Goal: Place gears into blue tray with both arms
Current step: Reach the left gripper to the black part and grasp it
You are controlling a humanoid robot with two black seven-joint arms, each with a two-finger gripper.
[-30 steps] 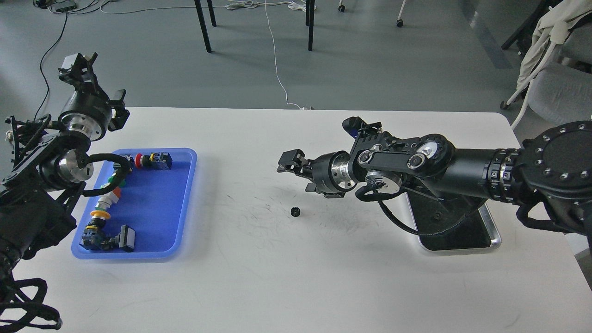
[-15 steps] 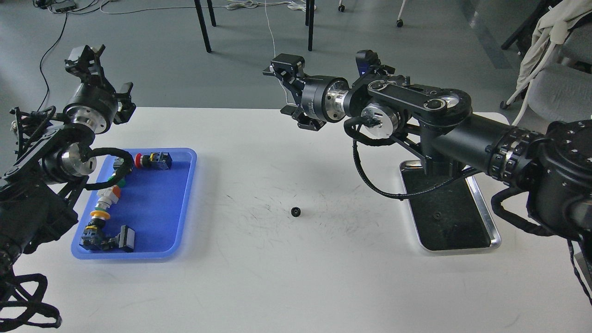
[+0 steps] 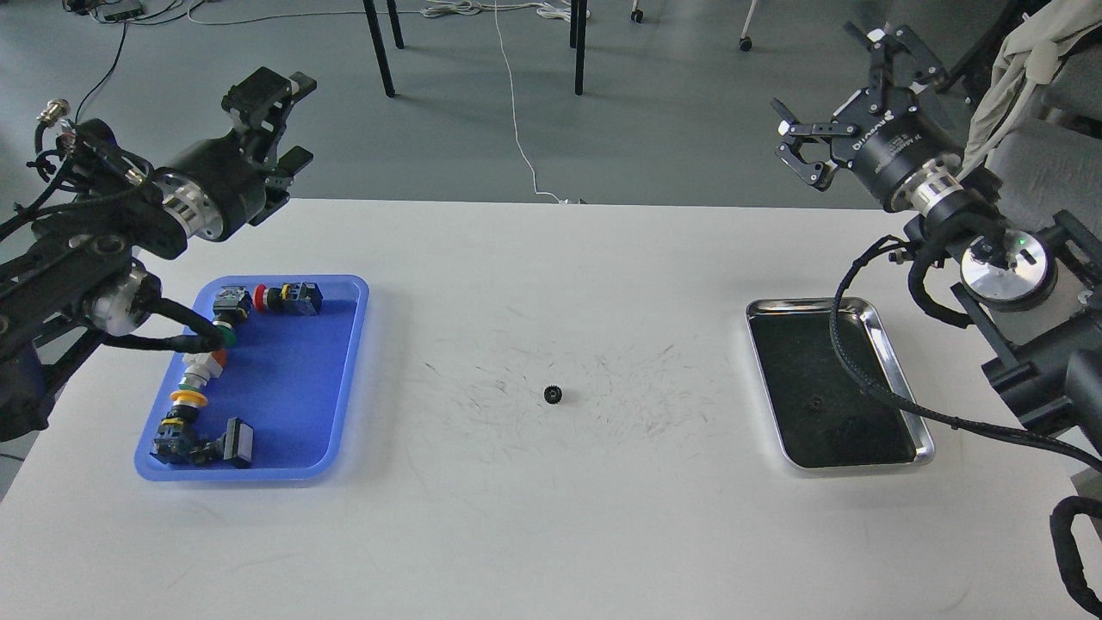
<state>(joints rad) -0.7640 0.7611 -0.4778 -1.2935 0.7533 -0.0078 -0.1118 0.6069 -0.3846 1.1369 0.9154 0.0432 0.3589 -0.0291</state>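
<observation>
One tiny black gear [image 3: 553, 394] lies on the white table near its middle, apart from both grippers. A small mark shows on the dark bottom of the silver tray [image 3: 925, 439]. The blue tray [image 3: 344, 379] sits at the left and holds several push-button switches along its left side. My left gripper [image 3: 269, 93] hangs above the table's far left edge, beyond the blue tray; its dark fingers are spread wide open. My right gripper [image 3: 842, 96] is raised past the far right edge, open and empty.
A black cable [image 3: 852, 362] from my right arm droops across the silver tray. The switches [image 3: 207, 362] fill the blue tray's left half. Chair legs and floor cables lie beyond the table's far edge.
My right arm has swung from above the table's middle up and back to the far right. My left gripper has shifted to the right. The gear on the table has stayed put.
</observation>
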